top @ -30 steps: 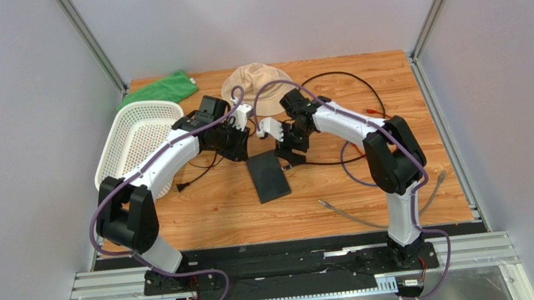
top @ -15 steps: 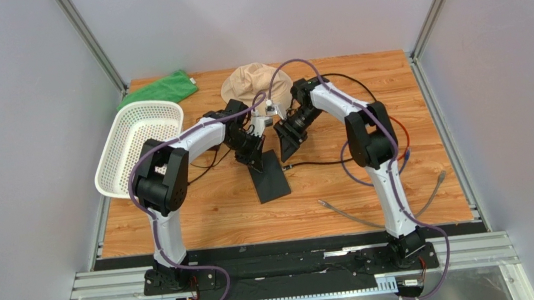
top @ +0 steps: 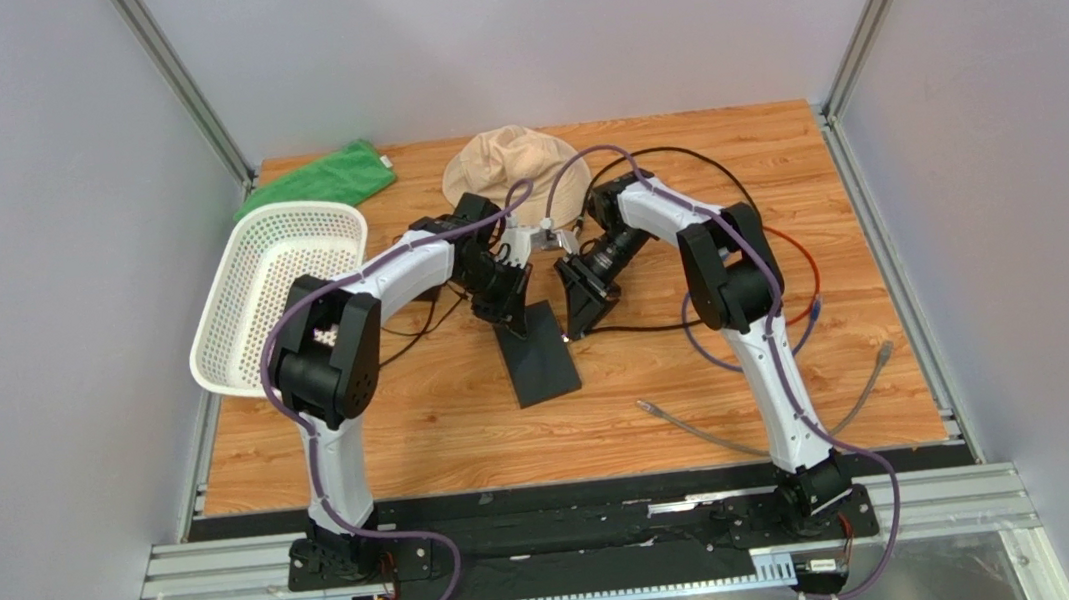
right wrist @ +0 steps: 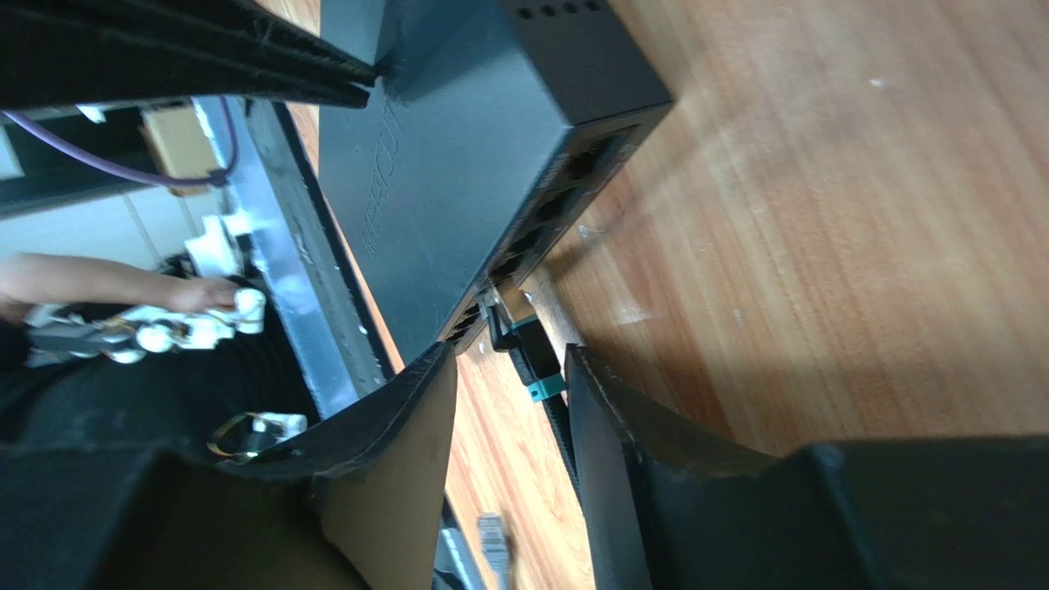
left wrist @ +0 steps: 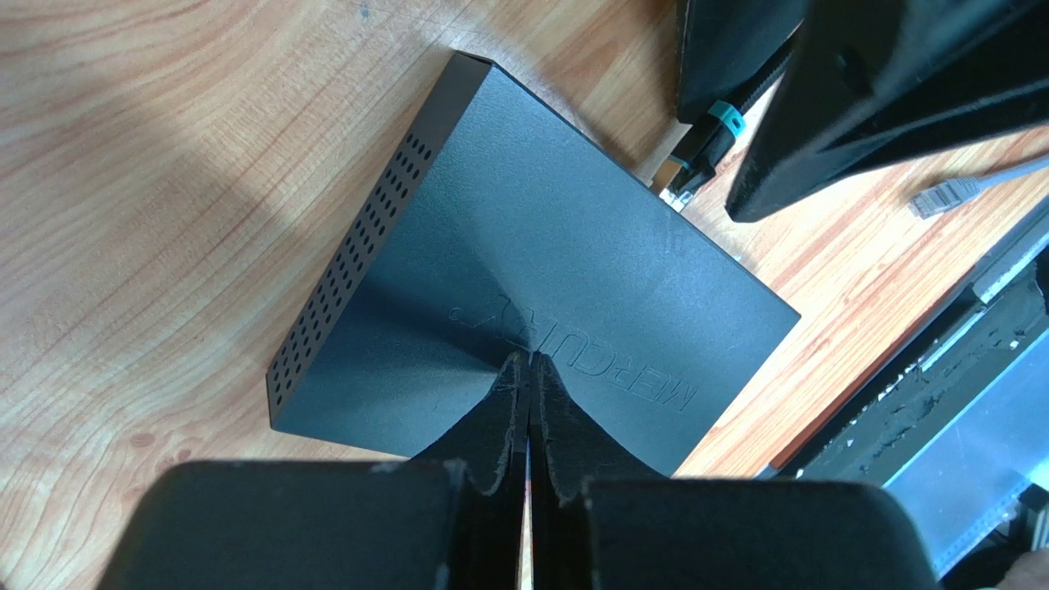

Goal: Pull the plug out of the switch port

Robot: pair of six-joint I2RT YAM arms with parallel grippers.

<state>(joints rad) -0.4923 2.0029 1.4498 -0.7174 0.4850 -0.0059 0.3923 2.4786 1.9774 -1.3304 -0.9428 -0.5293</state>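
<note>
The switch (top: 540, 357) is a thin black box lying flat on the wooden table, also seen as the switch (left wrist: 542, 277) and the switch (right wrist: 456, 148). My left gripper (top: 510, 308) (left wrist: 530, 359) is shut, its joined tips resting on the switch's top face. A black plug (right wrist: 520, 341) with a teal band sits in a port on the switch's narrow edge; the plug (left wrist: 702, 138) shows at that edge too. My right gripper (top: 575, 311) (right wrist: 507, 359) is open and straddles the plug, which lies close to the right finger (right wrist: 591, 393); a gap shows on the other side.
A white basket (top: 274, 277) stands at the left, with a green cloth (top: 323, 176) and a beige hat (top: 511, 167) behind. Black and orange cables (top: 775, 235) loop at the right. A grey cable (top: 722, 433) with a loose connector (right wrist: 493, 535) lies near the front.
The left gripper shut and came down onto the switch's top. The right gripper dropped toward the plug and its jaws narrowed around it.
</note>
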